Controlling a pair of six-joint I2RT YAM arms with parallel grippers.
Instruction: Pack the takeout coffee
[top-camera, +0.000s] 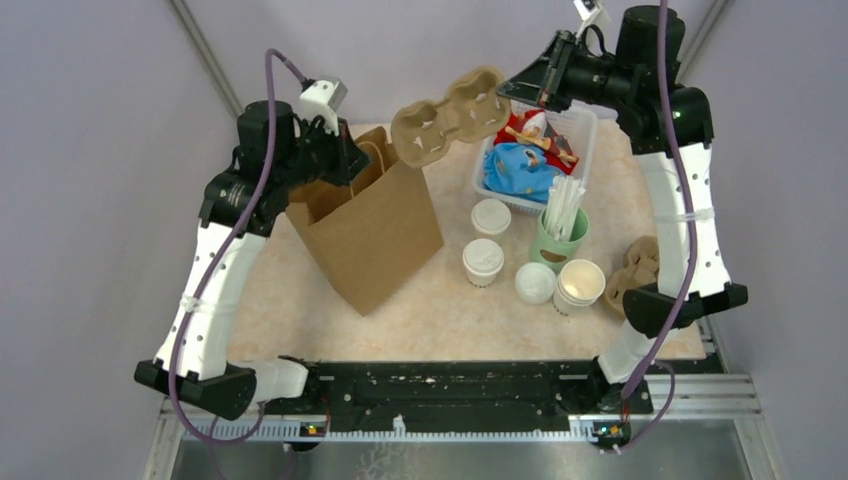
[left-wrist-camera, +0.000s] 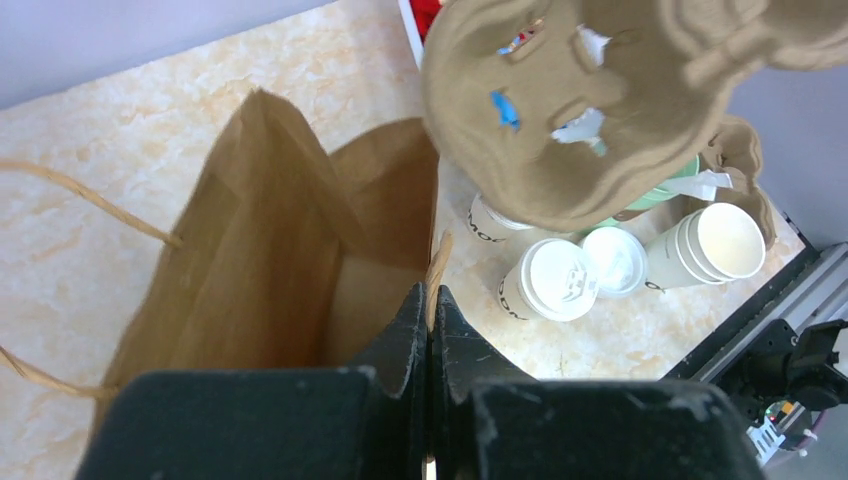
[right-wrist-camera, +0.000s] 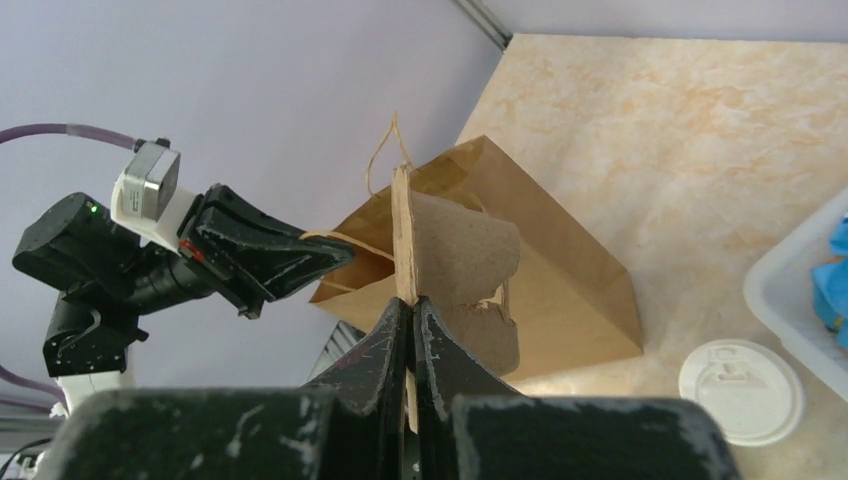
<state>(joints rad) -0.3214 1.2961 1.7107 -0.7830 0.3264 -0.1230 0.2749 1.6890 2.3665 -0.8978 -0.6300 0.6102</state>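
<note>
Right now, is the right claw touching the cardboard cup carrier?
Touching. Right wrist view: the right claw is shut on the edge of the cup carrier.

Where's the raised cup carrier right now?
Top view: the cup carrier is held aloft in the right gripper, far centre, between the paper bag and the white basket.

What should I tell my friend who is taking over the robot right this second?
Left end effector: shut on a twisted handle of the brown paper bag, which stands open on the beige marbled table.
Right end effector: shut on the brown moulded-cardboard cup carrier, held in the air near the bag's mouth.
Coffee: the white lidded paper cup with black lettering stands on the table beside the bag, untouched.
Done: bag and carrier gripped. Left: cup and carrier must go into the bag.
</note>
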